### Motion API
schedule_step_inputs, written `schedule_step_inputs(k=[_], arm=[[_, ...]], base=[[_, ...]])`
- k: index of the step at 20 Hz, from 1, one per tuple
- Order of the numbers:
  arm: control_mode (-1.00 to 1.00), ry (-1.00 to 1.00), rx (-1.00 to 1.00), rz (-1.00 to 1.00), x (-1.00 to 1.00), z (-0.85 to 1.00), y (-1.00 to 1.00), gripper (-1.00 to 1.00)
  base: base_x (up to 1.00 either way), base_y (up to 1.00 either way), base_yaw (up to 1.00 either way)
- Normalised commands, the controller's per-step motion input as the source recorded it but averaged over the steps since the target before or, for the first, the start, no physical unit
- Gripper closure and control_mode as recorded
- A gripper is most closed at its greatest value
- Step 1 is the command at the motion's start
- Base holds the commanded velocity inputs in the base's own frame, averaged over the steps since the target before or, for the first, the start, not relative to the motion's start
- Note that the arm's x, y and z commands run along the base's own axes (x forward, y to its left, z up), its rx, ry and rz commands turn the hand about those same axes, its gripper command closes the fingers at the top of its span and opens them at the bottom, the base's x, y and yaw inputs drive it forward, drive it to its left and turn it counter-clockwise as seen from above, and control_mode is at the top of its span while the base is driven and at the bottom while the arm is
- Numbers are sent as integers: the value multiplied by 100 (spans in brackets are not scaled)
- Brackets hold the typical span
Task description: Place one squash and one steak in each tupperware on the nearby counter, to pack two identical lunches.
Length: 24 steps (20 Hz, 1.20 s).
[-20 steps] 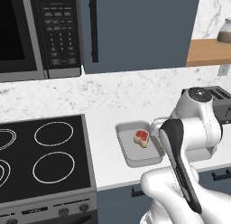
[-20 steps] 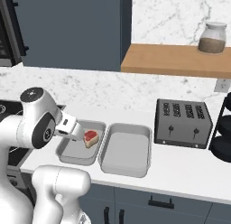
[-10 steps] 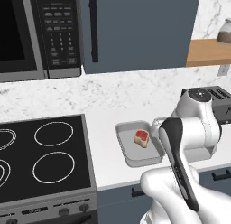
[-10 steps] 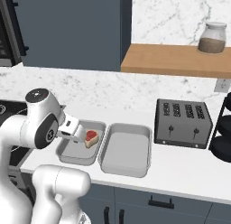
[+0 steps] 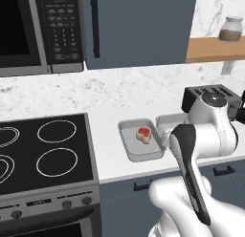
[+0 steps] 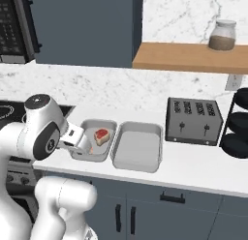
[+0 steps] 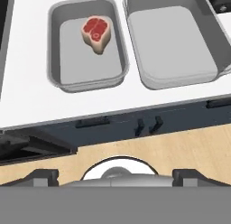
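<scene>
Gripper (image 6: 80,142) spread wide, holding nothing; the steak (image 7: 96,34) lies just beyond it in the left tupperware (image 7: 55,47).

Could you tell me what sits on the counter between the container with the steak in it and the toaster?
The second container, with nothing in it, sits between the container with the steak and the toaster; the right base view shows the row best.

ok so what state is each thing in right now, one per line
thick red-topped steak with cream fat edge: lying in the stove-side tupperware
light-grey rectangular tupperware nearer the stove: open, holds one steak
second light-grey tupperware beside it: open, nothing in it
end effector: open, holding nothing
grey four-slot toaster: upright, slots bare
</scene>
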Motion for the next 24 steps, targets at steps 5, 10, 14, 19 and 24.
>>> schedule_step_inputs(k=[5,10,14,19,24], arm=[[100,0,0,0,0,0,0,-100],[100,0,0,0,0,0,0,-100],[100,0,0,0,0,0,0,-100],[100,0,0,0,0,0,0,-100],[100,0,0,0,0,0,0,-100]], base=[[-100,-31,-16],[-72,-86,-17],[-30,-100,-2],[-45,-100,-6],[-16,-100,-7]])
